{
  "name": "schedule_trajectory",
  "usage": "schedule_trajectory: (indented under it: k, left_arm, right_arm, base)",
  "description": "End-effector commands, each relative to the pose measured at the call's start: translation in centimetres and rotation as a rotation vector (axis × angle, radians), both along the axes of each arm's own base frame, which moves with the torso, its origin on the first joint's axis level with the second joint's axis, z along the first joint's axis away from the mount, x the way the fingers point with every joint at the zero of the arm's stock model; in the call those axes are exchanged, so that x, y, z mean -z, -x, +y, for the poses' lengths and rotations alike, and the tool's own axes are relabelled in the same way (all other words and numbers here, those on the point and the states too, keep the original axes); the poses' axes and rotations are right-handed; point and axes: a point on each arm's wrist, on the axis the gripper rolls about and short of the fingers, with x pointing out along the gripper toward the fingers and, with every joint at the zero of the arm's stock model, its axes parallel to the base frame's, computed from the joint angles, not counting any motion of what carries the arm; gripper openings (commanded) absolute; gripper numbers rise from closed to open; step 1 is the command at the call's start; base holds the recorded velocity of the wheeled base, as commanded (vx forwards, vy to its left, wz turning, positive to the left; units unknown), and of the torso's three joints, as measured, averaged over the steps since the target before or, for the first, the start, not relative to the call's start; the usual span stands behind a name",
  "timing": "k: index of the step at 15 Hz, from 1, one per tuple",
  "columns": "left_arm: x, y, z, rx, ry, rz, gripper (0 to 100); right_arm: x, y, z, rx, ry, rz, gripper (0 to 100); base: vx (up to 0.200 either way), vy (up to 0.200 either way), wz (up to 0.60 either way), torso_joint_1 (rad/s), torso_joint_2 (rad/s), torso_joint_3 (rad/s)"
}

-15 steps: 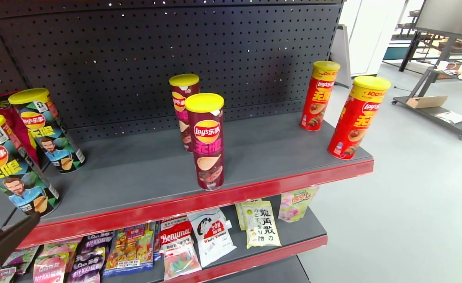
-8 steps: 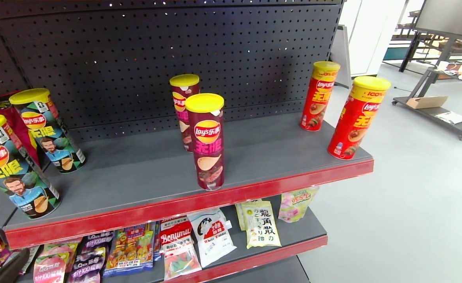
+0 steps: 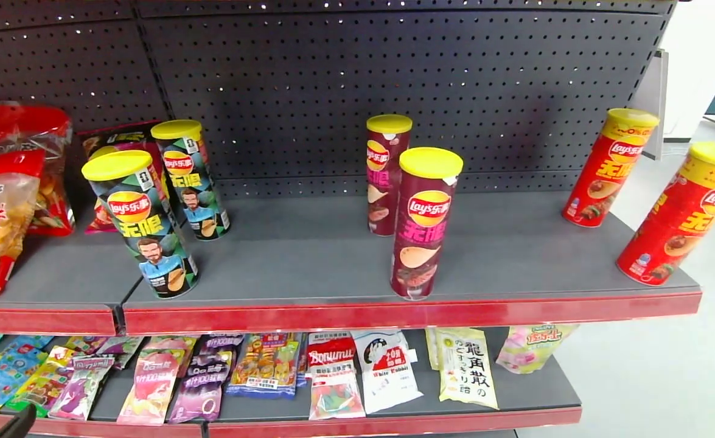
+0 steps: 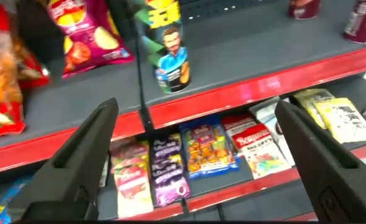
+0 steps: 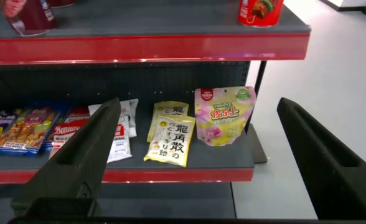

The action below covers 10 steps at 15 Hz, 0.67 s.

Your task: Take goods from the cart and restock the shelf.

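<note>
The top shelf has a grey deck and a red front lip. On it stand two green-and-black chip cans, two maroon chip cans and two red chip cans, all upright with yellow lids. My left gripper is open and holds nothing. It hangs in front of the shelf, level with the lower row of candy bags, and the front green-and-black can stands beyond it. My right gripper is open too, facing the lower shelf below a red can.
Red snack bags fill the top shelf's left bay. Flat candy packets lie along the lower shelf. Wide bare gaps separate the can pairs. Open grey floor lies off the shelf's right end.
The head camera has turned left, so the whole shelf sits further right in view. Before that, my left gripper moved a short way at about the same height.
</note>
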Motion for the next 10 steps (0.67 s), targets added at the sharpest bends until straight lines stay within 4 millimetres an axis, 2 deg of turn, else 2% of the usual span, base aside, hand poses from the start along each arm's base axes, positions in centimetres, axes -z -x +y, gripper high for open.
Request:
schedule_trajectory:
  k: [1,4,5,6,8,10]
  left_arm:
    - [1.1,0.8,-0.1,0.018,0.011,-0.018,100]
    - [3.8,2.7,-0.4,0.265,0.019,-0.046,100]
    - [4.4,3.1,-0.3,0.274,0.020,-0.036,100]
    - [5.8,3.7,-0.1,0.169,0.020,0.019,100]
    - [8.0,4.0,0.4,-0.159,0.015,0.046,100]
    - [8.3,3.8,0.3,-0.117,0.117,-0.006,100]
  right_arm:
    - [0.0,0.0,0.0,-0.001,0.002,0.000,100]
    - [0.0,0.0,0.0,-0.001,0.000,-0.001,100]
    - [0.0,0.0,0.0,-0.001,0.000,-0.001,100]
    - [0.0,0.0,0.0,-0.001,-0.002,-0.001,100]
    - [0.0,0.0,0.0,-0.001,0.000,-0.001,100]
    - [0.0,0.0,0.0,-0.001,-0.002,-0.001,100]
  base:
    - [0.000,0.000,0.00,0.000,0.00,0.000]
    - [0.000,0.000,0.00,0.000,0.00,0.000]
    - [0.000,0.000,0.00,0.000,0.00,0.000]
    - [0.000,0.000,0.00,0.000,0.00,0.000]
    - [0.000,0.000,0.00,0.000,0.00,0.000]
    - [0.000,0.000,0.00,0.000,0.00,0.000]
